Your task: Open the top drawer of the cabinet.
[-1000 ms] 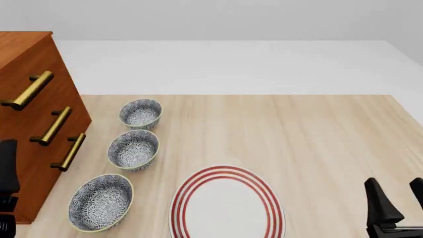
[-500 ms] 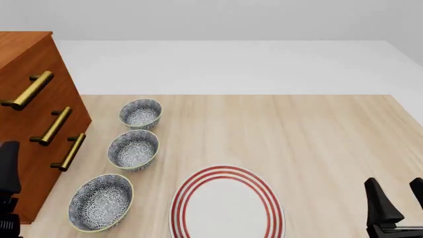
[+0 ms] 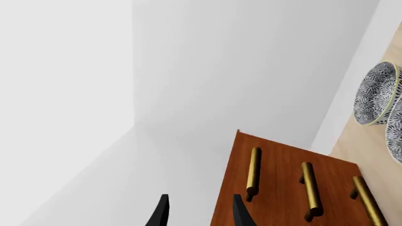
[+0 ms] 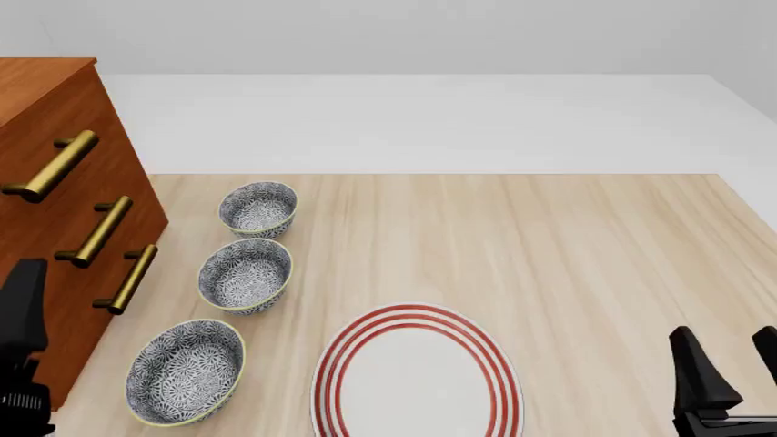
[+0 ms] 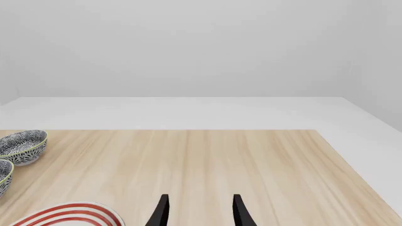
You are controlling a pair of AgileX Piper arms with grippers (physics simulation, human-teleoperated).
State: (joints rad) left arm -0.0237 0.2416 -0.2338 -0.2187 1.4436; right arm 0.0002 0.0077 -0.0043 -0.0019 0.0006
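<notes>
My left tool point(image 4: 25, 300) raised at the near left edge, fingers parted, empty, my right tool point(image 4: 729, 364) low at the near right, fingers parted, empty

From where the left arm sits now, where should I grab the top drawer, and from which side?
Take the brass bar handle on the top drawer, mid-span between its two posts. It stands off the cabinet front, leaving room behind for one finger. Bring the open left gripper in from the cabinet's front face, fingers straddling the bar across its length.
</notes>
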